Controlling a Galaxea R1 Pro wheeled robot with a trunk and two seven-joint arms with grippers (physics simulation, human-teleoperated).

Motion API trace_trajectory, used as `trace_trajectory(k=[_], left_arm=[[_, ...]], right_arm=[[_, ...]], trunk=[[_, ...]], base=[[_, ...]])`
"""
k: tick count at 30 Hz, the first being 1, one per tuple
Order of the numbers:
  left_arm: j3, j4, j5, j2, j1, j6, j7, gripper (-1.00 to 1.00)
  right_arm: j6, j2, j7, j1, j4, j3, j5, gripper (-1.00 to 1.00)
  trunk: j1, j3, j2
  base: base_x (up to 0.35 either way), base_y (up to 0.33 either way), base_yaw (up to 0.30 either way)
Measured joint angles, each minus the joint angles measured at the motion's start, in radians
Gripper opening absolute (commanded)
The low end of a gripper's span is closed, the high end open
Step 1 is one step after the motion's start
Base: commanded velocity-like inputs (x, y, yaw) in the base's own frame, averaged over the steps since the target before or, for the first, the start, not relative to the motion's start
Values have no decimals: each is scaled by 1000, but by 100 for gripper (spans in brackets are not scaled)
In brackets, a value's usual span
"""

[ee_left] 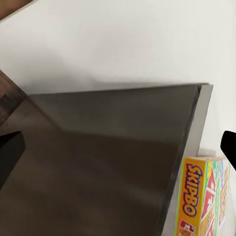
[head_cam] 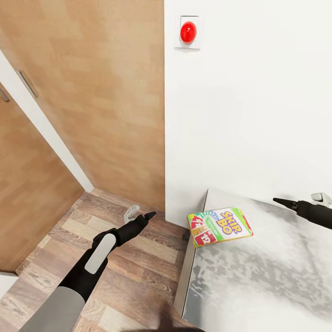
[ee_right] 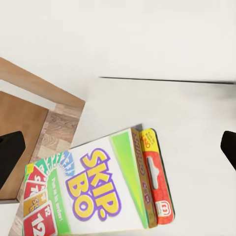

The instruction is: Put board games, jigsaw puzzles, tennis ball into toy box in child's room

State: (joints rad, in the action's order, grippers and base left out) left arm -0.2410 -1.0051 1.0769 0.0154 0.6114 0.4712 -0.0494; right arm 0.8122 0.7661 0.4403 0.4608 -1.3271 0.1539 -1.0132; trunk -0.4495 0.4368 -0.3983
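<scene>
The bed fills the lower right, its corner against the white wall. The Skip-Bo board game lies flat near that corner, slightly overhanging the edge. The right gripper hangs above it with jaws spread wide, likely lining up a grasp; the left gripper hovers over the wooden floor, its opening impossible to judge.

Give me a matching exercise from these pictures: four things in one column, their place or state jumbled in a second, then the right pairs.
Things:
1. Skip-Bo box
2. red button
3. left gripper
4. right gripper

Places:
A. high on the white wall
B. over the wooden floor beside the bed
C. lying flat at the bed's corner
D. over the bed, empty

Pairs: 1-C, 2-A, 3-B, 4-D
</scene>
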Motion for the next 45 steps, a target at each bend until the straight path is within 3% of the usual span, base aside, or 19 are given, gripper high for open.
trace_trajectory(k=[14, 29, 45], left_arm=[[0, 41, -1, -1, 9, -1, -13, 100], [0, 119, -4, -1, 35, -3, -138, 100], [-3, 118, -1, -7, 38, -2, -159, 100]], right_arm=[[1, 0, 0, -1, -2, 0, 0, 100], [54, -1, -1, 0, -4, 0, 2, 100], [62, -1, -1, 0, -8, -1, 2, 100]], trunk=[[0, 0, 0], [0, 0, 0], [0, 0, 0]], base=[[5, 0, -99], [1, 0, -152], [0, 0, -19]])
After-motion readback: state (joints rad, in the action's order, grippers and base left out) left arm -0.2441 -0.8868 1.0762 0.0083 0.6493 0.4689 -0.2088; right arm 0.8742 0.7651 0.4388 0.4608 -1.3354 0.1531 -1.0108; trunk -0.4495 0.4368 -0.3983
